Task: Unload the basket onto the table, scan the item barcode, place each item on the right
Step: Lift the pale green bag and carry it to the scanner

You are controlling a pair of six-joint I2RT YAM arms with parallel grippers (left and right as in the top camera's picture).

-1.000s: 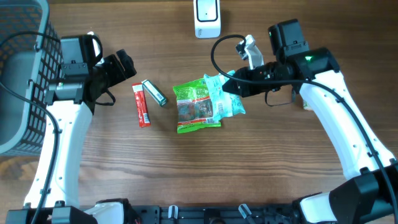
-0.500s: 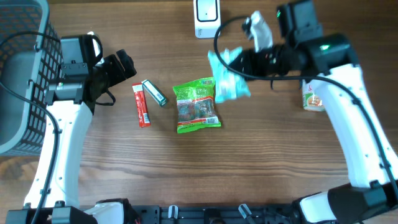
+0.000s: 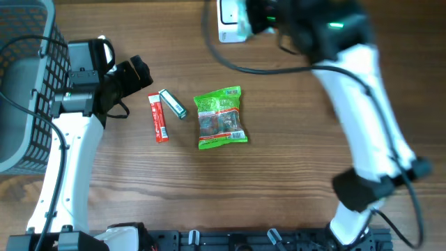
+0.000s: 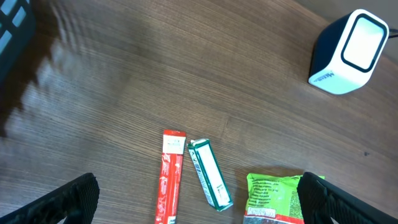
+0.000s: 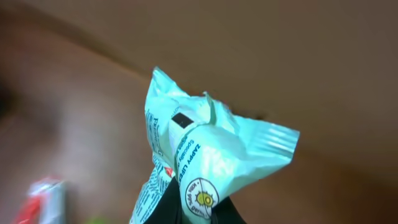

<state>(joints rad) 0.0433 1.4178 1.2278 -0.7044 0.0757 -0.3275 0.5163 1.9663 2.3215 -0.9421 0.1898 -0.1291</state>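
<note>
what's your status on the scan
Right gripper shut on teal packet, up by the scanner. Left gripper open, holding nothing. Green bag, red stick, green stick lie clear of it.

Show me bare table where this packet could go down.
Widest bare patch: front middle, below the green bag, between the left arm and right arm. Another: between bag and right arm. A third runs along the far edge, basket to scanner. Crowded: the stick, box and bag row; also the scanner, where the right tool holds the packet.
</note>
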